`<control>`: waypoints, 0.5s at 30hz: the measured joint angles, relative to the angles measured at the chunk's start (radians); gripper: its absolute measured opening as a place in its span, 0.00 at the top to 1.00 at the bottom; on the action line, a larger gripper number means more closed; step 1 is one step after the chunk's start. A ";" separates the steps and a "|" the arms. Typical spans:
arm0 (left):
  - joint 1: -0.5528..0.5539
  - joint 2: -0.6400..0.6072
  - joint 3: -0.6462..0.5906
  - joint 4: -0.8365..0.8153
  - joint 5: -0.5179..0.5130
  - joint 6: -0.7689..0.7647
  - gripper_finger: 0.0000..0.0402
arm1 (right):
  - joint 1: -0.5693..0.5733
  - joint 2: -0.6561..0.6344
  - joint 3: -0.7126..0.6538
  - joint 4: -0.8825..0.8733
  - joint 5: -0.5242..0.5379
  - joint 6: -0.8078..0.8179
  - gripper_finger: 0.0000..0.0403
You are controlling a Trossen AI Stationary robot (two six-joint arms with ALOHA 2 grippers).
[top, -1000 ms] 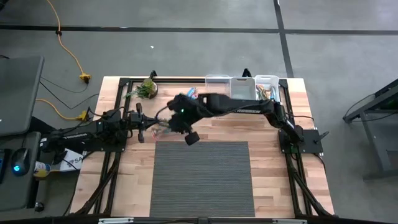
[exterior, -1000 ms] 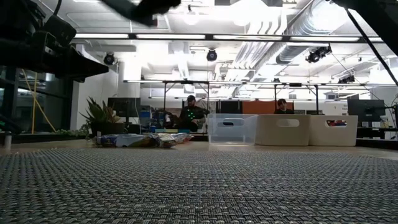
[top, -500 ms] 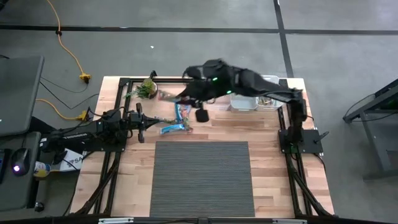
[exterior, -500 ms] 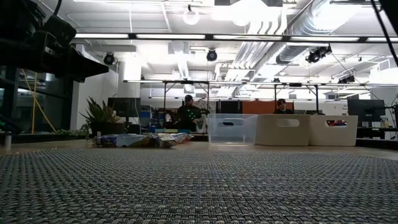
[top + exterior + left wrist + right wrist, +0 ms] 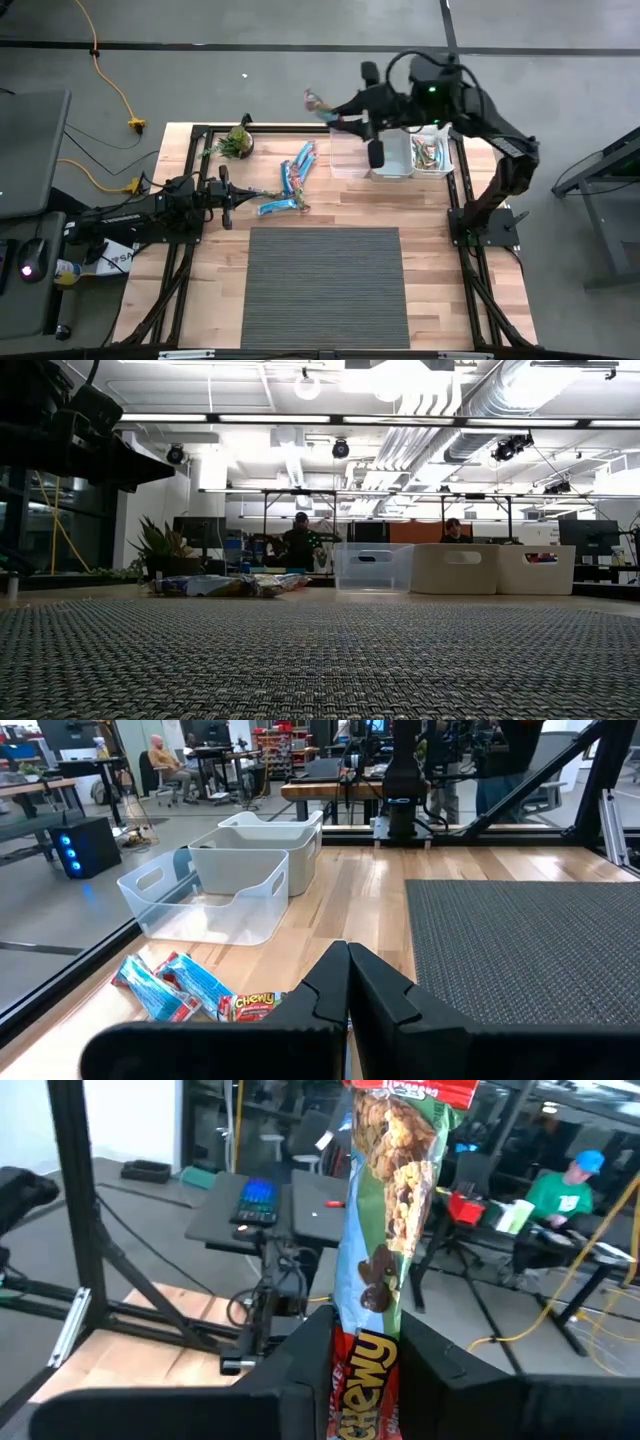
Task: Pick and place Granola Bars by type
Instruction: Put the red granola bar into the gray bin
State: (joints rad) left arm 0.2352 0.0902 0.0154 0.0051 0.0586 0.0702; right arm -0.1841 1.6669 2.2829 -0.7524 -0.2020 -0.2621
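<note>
My right gripper (image 5: 342, 112) is raised high near the table's far edge, beside the clear bin (image 5: 348, 160), shut on a green-and-red granola bar (image 5: 385, 1200). Several blue and blue-red-white bars (image 5: 298, 170) lie flat on the wood left of the bins, with one more (image 5: 280, 206) nearer the mat. They show as a low pile (image 5: 225, 585) in the low view. In the left wrist view those bars (image 5: 170, 988) and a "Chewy" bar (image 5: 255, 1005) lie just ahead of my left gripper (image 5: 348, 975). That gripper is shut, empty, and low at the table's left (image 5: 225, 195). My right gripper pinches the green-and-red bar by its red "Chewy" end (image 5: 362, 1355) between the two fingers. The bar is lifted clear of the table. It sticks out past the fingertips along the fingers, its free end (image 5: 316, 100) pointing toward the table's far left.
Three bins stand in a row at the far right edge: clear (image 5: 372, 567), white (image 5: 392, 158), and a white one holding bars (image 5: 432, 152). A potted plant (image 5: 237, 142) sits at the far left. A dark woven mat (image 5: 325, 285) covers the near middle. People sit beyond the table.
My right arm has risen from the pile of bars left of the middle. It has swung up toward the table's far right, carrying the green-and-red bar clear of the table to beside the bins. The blue bars it had covered now lie in the open.
</note>
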 joint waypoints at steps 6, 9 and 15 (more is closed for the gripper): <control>0.000 0.000 0.000 0.000 0.000 0.000 1.00 | -0.012 -0.051 -0.001 -0.020 0.045 -0.005 0.83; 0.000 0.000 0.000 0.000 0.000 0.000 1.00 | -0.015 -0.074 -0.001 -0.042 0.068 -0.007 0.83; 0.000 0.000 0.000 0.000 0.000 0.000 1.00 | -0.015 -0.093 -0.001 -0.117 0.375 0.021 0.83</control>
State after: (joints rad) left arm 0.2352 0.0901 0.0155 0.0051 0.0586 0.0700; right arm -0.1989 1.5742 2.2822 -0.8695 0.1735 -0.2411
